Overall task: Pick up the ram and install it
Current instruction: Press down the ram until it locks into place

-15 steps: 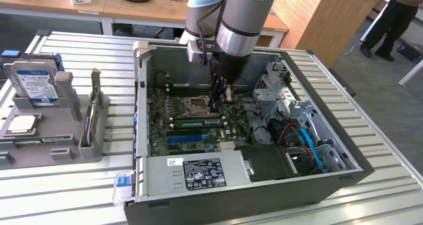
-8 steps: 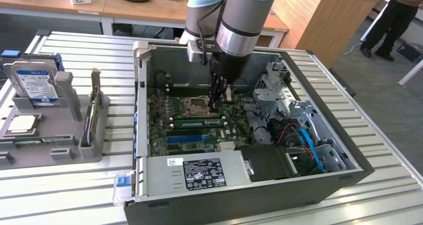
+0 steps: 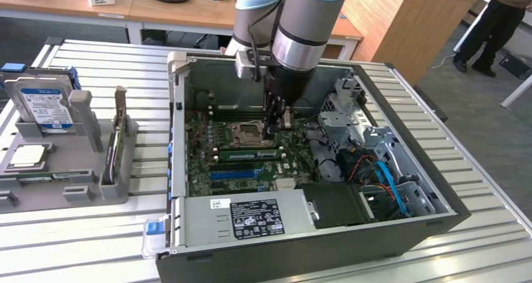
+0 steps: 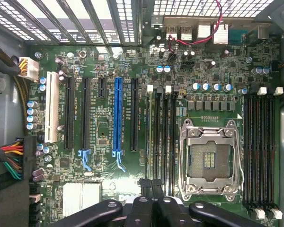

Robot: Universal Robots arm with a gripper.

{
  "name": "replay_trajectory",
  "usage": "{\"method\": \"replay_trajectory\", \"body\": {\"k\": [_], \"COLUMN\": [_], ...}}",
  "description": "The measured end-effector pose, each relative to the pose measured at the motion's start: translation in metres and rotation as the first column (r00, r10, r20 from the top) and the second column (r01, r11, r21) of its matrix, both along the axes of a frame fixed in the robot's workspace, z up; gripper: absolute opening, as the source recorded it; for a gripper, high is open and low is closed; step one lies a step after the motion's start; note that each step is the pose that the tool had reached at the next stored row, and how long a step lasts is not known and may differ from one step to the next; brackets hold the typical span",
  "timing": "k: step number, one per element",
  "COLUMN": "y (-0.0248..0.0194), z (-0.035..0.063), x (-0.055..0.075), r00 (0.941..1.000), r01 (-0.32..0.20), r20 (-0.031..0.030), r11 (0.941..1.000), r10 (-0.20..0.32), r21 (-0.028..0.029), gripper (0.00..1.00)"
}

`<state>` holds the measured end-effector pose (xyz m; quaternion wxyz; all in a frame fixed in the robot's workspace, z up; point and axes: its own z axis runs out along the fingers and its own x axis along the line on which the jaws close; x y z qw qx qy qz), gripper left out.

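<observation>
The claw [image 4: 151, 185] is clenched, its two dark fingertips pressed together with nothing visible between them, and it hangs low inside the open computer case [image 3: 432, 224], just over the bank of black memory slots [image 4: 161, 137] that runs beside the CPU socket [image 4: 210, 158]. In the exterior view the claw [image 3: 270, 132] sits at the end of the grey arm [image 3: 303, 33], which reaches straight down into the case, its tip close to the socket's metal frame. The ram [image 3: 247, 153] shows there as a long green strip with dark chips, lying along the slots on the near side of the socket, just beside the fingertips and not gripped by them; whether it is fully seated I cannot tell. From the wrist view the same slots appear edge-on and the stick itself cannot be made out among them. Further out on the motherboard [image 4: 109, 189] stand a blue expansion slot [image 4: 117, 116], several black ones and a white one [image 4: 51, 106]. A second bank of memory slots [image 4: 262, 146] lies on the socket's far side. The case rests on a slatted white counter [image 3: 482, 177]. Towards the exterior view's left, a grey fixture [image 3: 75, 164] carries a blue-labelled hard drive [image 3: 46, 108], well apart from the claw.
</observation>
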<state>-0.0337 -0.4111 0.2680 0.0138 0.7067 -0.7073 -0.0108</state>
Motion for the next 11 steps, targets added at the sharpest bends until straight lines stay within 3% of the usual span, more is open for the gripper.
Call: {"method": "replay_trajectory", "body": {"k": [11], "y": [0.0000], "z": [0.0001], "x": [0.023], "r00": [1.0000], "r01": [0.000], "r20": [0.0000], "r11": [1.0000], "r10": [0.000], "r21": [-0.0002], "gripper": [0.11]}}
